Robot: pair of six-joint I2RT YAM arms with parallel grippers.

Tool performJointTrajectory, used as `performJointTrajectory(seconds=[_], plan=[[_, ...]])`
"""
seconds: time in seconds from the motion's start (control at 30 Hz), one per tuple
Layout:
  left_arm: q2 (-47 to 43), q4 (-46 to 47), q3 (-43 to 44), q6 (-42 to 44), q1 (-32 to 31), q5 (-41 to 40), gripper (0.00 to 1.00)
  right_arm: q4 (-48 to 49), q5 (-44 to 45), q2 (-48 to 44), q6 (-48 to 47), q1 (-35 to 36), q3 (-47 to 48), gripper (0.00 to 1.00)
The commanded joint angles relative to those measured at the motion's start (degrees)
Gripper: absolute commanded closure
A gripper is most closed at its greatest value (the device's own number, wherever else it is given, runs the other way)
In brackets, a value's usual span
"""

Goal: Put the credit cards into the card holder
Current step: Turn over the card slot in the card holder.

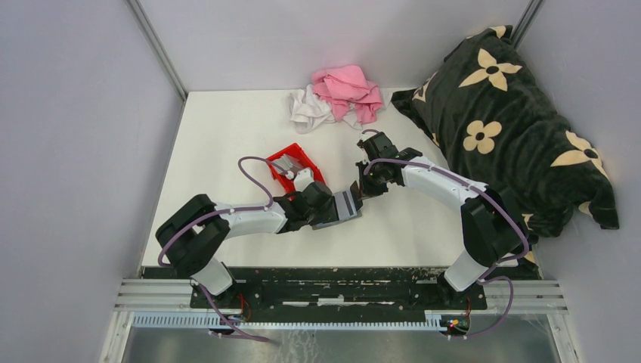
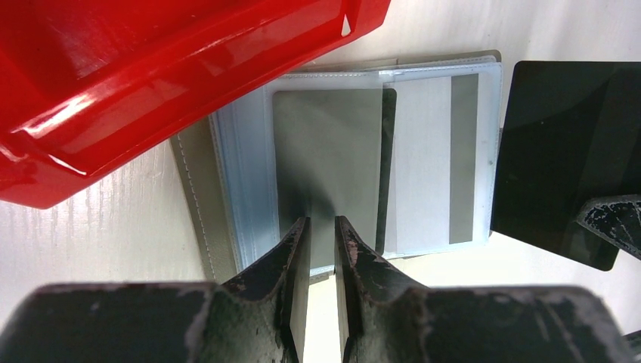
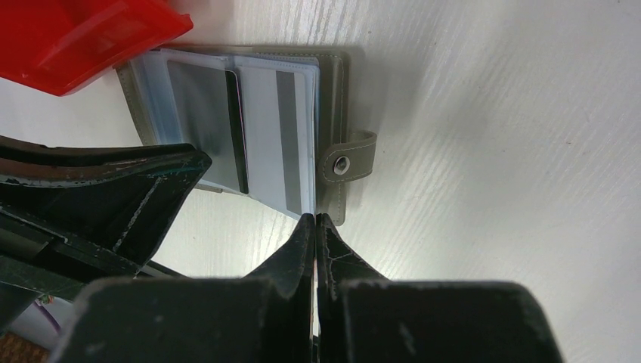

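Left fingers [image 2: 297, 246] sit nearest the lens, nearly together with a thin slit between them. Tips are down on the holder [image 2: 204, 197], at the near edge of the sleeve with the grey card [image 2: 329, 144]. Can't tell if anything is pinched.

Red bin [image 1: 296, 168] is just left of and behind the holder, its rim overlapping the holder's corner. Touching or not, can't tell. Loose cards [image 1: 285, 163], silver-grey, lie in the bin.

Holder lies open and flat on the white counter [image 1: 227, 136] between the two arms, clear sleeves fanned. Grey card is inside a sleeve in the holder's left half. Striped card [image 2: 431, 159], white with a grey band, is in the sleeve just right of it. Snap tab [image 3: 348, 162] sticks out from the holder's right edge.

Right fingers [image 3: 304, 238] are closed tight with no gap. Tips touch the near right corner of the holder's sleeves, just beside the tab. Can't tell if a sleeve is nipped between them.

Pink cloth [image 1: 348, 87] and white cloth [image 1: 308, 110] are well behind the holder, touching each other. Black pillow [image 1: 514, 121] with cream flowers is far right of the holder.
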Motion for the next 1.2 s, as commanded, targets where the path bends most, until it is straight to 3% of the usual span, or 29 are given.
performJointTrajectory(seconds=[0.0, 1.17], plan=[[3.57, -4.13, -1.12, 0.7, -0.51, 0.84, 0.75, 0.45, 0.48, -0.51, -1.04, -0.25, 2.15, 0.99], [6.05, -5.38, 0.83, 1.58, -0.51, 1.32, 0.76, 2.53, -1.54, 2.62, -1.66, -1.38, 1.21, 0.99]])
